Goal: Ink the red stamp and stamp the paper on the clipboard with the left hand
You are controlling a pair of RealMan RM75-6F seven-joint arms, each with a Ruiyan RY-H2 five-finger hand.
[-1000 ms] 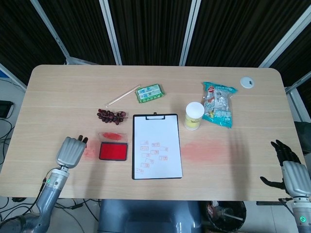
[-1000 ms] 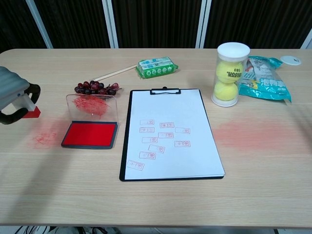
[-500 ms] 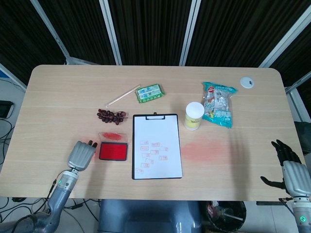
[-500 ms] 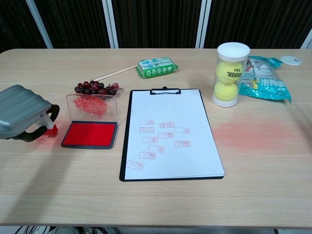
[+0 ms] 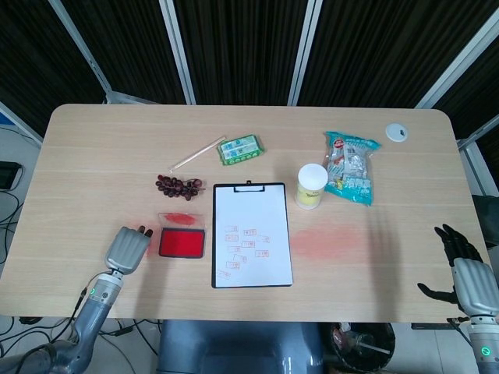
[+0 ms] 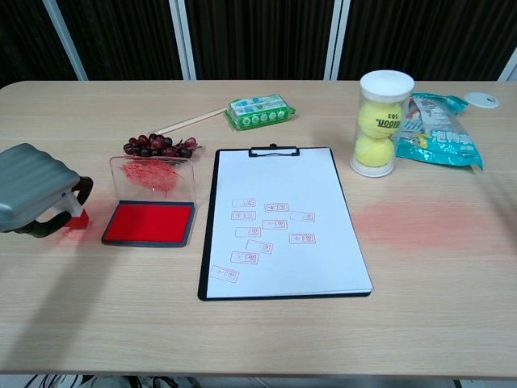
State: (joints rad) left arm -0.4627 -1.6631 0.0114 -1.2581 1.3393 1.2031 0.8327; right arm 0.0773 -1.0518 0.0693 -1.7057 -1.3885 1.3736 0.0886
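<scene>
Red stamp (image 6: 77,220) sits gripped in the left robot hand (image 6: 36,198), low beside the ink pad (image 6: 149,223); a misjudged sideways move could clip the pad's edge or upright lid.

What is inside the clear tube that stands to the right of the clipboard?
The clear tube holds two yellow tennis balls, one stacked on the other. Its white lid covers the top, and from above only a little yellow shows below it.
</scene>
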